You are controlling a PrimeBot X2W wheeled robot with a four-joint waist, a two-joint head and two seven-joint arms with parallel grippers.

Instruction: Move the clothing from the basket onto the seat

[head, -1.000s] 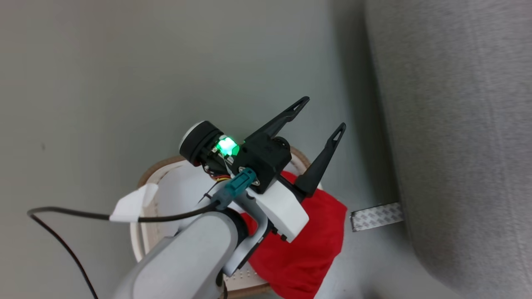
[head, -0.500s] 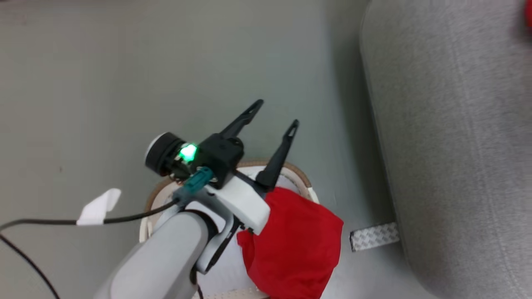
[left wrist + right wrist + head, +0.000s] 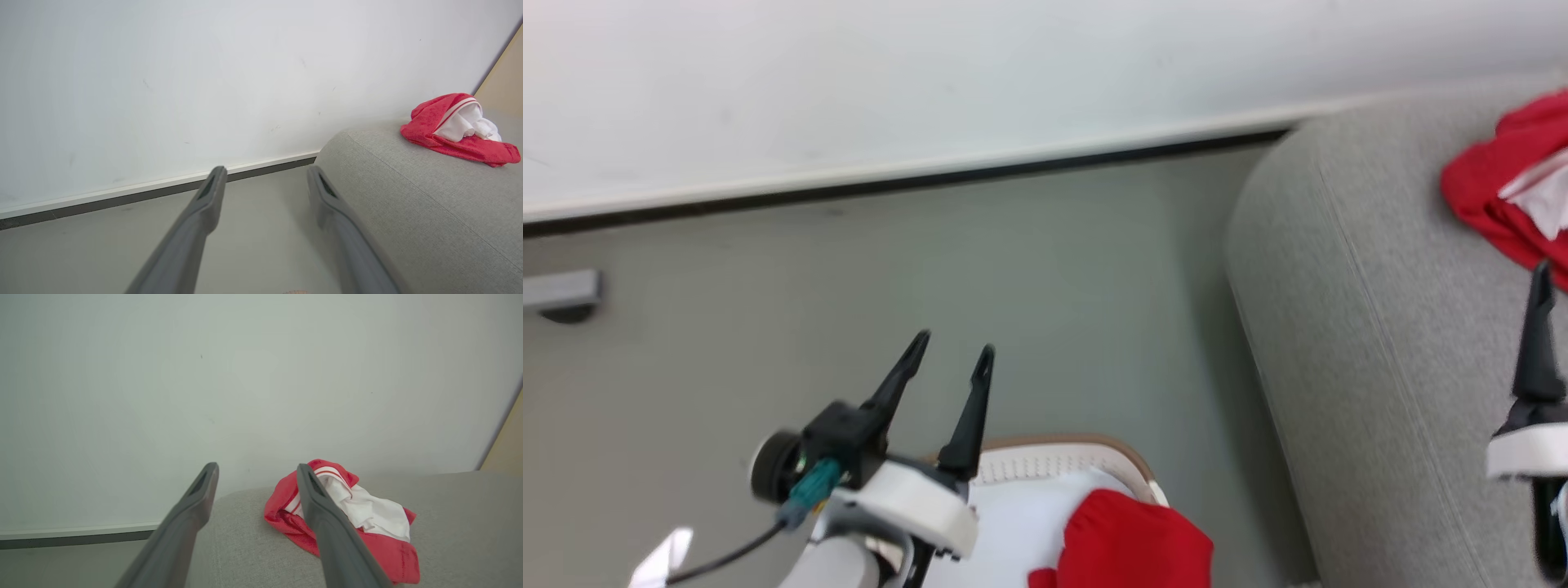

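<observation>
Ahead of my left jaws rises a plain white wall (image 3: 204, 61), faintly scuffed in places. It ends in a white skirting board (image 3: 163, 183) with a dark line beneath it. Under those jaws lies a smooth grey floor (image 3: 253, 228), softly and evenly lit. Just to their right stands a light grey woven sofa (image 3: 429, 212), its rounded edge casting a dim shadow on the floor. Beyond my right jaws the wall runs on behind the sofa, and far to their right a beige panel (image 3: 508, 437) shows a slanted edge. Well left of my left jaws, a small grey metal fitting (image 3: 560, 292) sits near the foot of the wall.
</observation>
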